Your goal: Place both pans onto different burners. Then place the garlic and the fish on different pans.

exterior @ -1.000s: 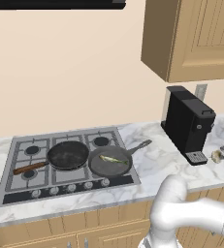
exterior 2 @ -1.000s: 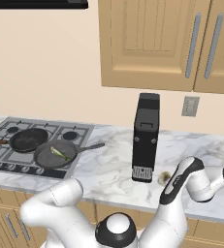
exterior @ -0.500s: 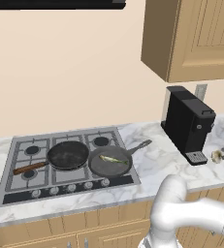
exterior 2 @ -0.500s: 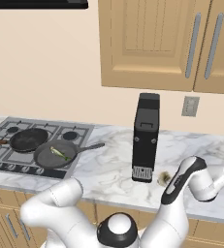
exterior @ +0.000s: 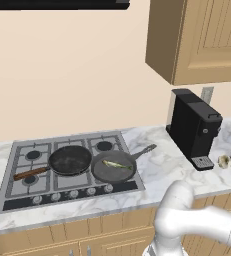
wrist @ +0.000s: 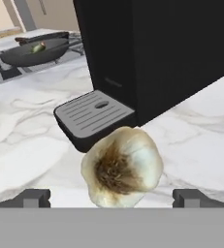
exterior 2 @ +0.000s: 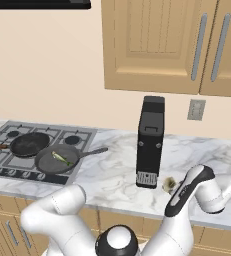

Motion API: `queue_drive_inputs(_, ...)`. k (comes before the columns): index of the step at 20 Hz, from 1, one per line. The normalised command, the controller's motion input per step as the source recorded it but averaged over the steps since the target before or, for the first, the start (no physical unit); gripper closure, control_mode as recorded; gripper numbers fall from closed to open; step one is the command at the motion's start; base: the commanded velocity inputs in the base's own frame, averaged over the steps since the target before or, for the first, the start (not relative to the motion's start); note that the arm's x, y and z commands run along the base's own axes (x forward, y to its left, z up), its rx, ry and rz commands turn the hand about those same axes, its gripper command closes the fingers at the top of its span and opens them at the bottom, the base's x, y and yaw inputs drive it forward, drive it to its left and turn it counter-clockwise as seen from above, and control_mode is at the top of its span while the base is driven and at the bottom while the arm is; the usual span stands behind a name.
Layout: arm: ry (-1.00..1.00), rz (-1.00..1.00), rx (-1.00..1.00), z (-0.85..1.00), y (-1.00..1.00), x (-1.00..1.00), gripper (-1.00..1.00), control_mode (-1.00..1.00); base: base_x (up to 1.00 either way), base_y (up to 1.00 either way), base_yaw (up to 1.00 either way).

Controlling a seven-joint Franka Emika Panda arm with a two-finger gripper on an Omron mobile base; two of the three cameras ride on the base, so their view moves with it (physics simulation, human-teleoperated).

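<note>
The small whitish-beige garlic bulb (wrist: 121,167) lies on the white marble table (wrist: 26,145), just to the right of the grey drip tray of the black box-shaped coffee machine (wrist: 171,53). The tool (wrist: 111,198) sits low at table level with its dark fingertips (wrist: 36,197) spread wide on either side of the bulb, gripping nothing. The white arm reaches far right, bent low over the table edge. Far left, the slender yellow-green fish (exterior: 115,164) rests in the dark grey pan (exterior: 113,168) on the grey steel cooktop (exterior: 17,195), beside the black pan with a wooden handle (exterior: 69,159).
</note>
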Motion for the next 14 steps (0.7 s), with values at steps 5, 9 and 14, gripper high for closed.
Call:
queue_drive_inputs(5,0.0,0.0,0.0,0.0,0.41,-0.01,-1.0,-1.0,0.0,0.0,0.0)
queue_drive_inputs(9,0.0,0.0,0.0,0.0,0.31,0.03,-1.0,-1.0,0.0,0.0,0.0)
queue_drive_inputs(14,0.0,0.0,0.0,0.0,0.24,0.02,-1.0,-1.0,0.0,0.0,0.0)
